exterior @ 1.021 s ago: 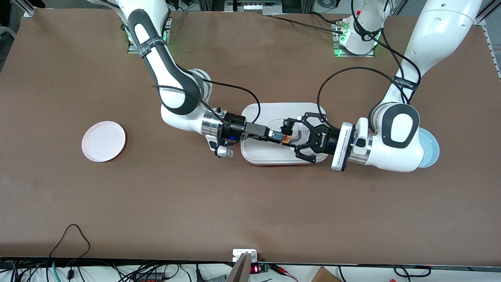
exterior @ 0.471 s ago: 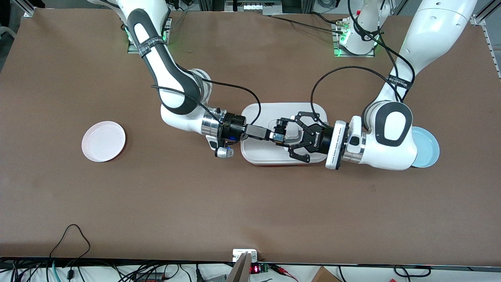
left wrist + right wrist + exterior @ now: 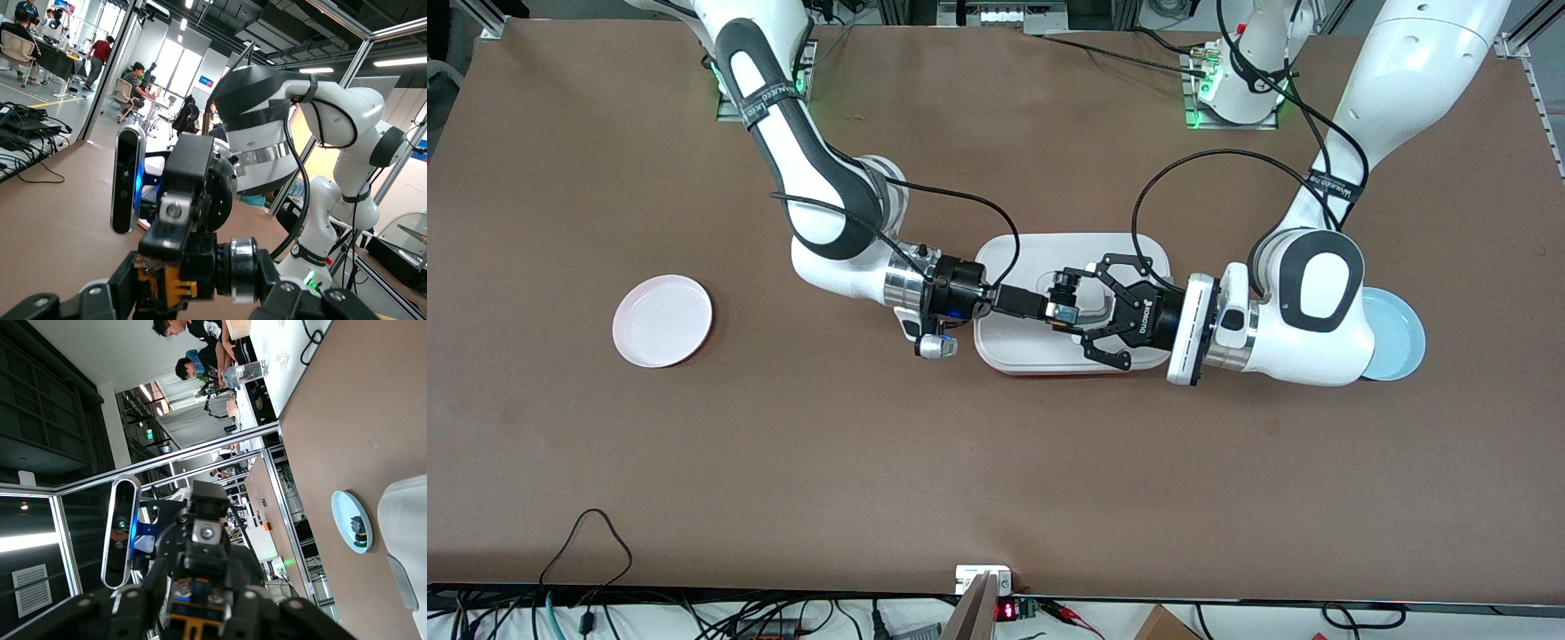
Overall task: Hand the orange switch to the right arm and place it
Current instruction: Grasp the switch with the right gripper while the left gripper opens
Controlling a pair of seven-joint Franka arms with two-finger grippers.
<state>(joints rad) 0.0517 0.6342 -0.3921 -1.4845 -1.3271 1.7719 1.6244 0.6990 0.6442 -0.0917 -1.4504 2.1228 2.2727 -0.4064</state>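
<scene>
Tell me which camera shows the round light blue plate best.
Right wrist view: the whole light blue plate shows, with a small part on it. The front view shows only its edge, the left arm covering the rest. The left wrist view misses it.

white "robotiq" lettering stands on the left pincer (image 3: 1072, 313) body.

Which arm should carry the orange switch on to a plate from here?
Right, probably. The right gripper is closing on the orange switch over the white tray, meeting the left gripper, which must let go first.
</scene>
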